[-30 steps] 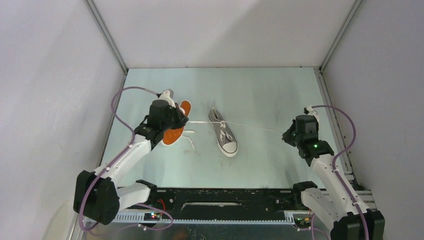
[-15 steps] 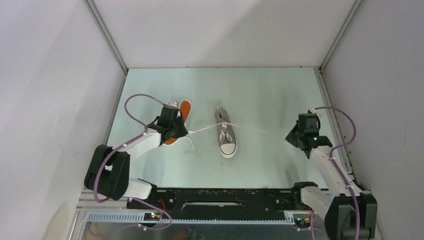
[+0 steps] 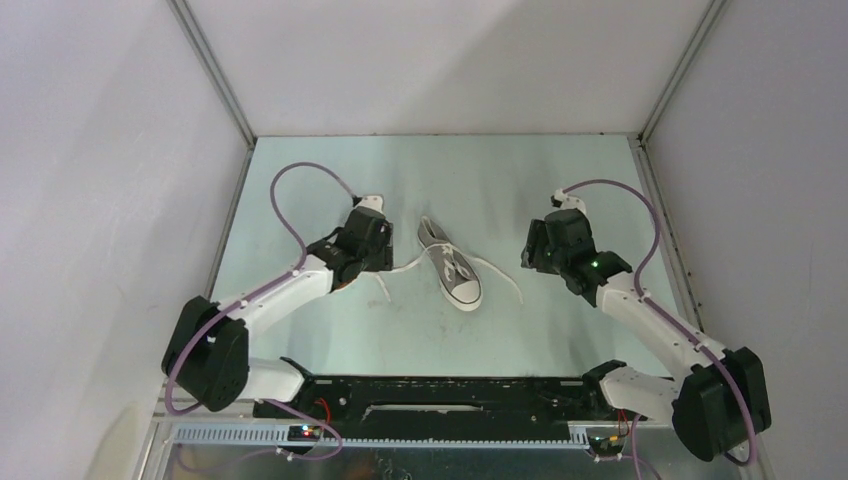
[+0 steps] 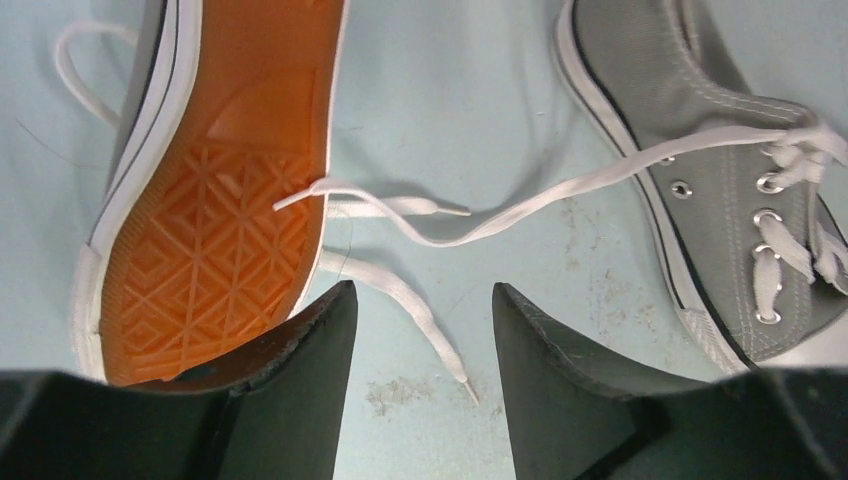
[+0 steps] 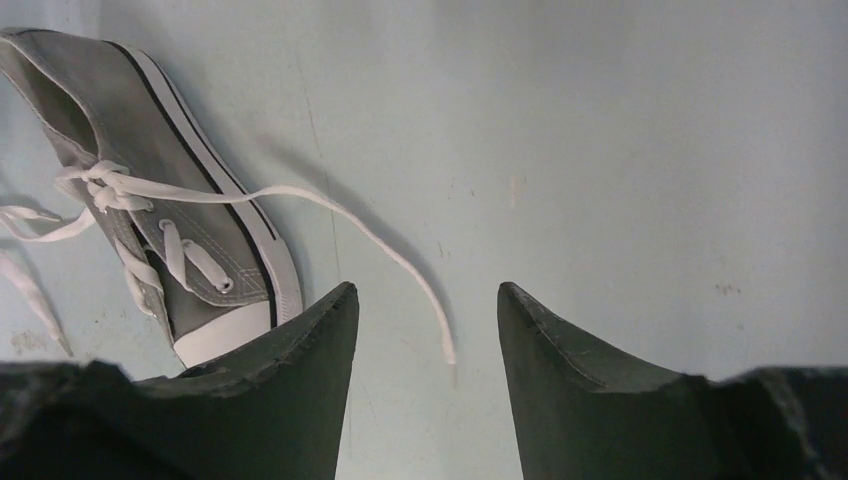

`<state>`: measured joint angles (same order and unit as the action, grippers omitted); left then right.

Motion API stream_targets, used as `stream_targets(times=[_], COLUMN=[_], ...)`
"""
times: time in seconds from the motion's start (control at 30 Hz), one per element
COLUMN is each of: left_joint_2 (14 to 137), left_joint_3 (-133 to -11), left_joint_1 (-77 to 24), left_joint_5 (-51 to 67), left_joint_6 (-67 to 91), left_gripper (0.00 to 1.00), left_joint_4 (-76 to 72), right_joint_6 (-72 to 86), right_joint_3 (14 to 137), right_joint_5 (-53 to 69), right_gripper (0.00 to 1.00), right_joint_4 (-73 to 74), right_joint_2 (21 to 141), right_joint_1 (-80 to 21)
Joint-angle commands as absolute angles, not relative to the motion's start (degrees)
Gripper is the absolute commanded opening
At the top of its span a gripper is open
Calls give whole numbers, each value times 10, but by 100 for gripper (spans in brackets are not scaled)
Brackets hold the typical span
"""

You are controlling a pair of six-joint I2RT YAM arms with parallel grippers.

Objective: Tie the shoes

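Sneaker (image 3: 452, 275), upright: knot apparently started, lace ends (image 5: 400, 265) slack on tabletop (image 3: 500, 180). Left claw (image 4: 420, 290), right claw (image 5: 426, 287): spread, empty. Next, you regrasp both ends for loops.

One shoe (image 3: 452, 277) stands near the middle of the table (image 3: 500, 170), toe toward the near edge; the other shoe (image 4: 220, 200) lies overturned just left of it; a lace (image 4: 520, 205) runs left from the first, its end on the other shoe; the lace's other end lies on the table to the right; the left gripper (image 4: 420, 320) hangs beside the other shoe; the right gripper (image 5: 425, 320) is right of the first.
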<state>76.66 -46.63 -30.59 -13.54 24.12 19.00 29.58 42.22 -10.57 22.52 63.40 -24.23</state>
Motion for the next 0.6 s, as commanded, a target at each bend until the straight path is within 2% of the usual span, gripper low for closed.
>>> stream_targets(times=[0.0, 0.23, 0.57], left_joint_2=[758, 843, 962], left_joint_3=[-502, -532, -564], left_joint_1=[-339, -344, -347], left_joint_5=[-185, -99, 24], left_joint_6=[151, 40, 25], left_gripper=[59, 59, 59], left_joint_4=[191, 116, 53], right_joint_6=[264, 257, 265], right_joint_3=[455, 457, 447], right_joint_5=[-87, -8, 50], right_gripper=[57, 54, 54], right_joint_4=[183, 157, 138], right_joint_2=[658, 681, 685], right_joint_1=[-258, -269, -268])
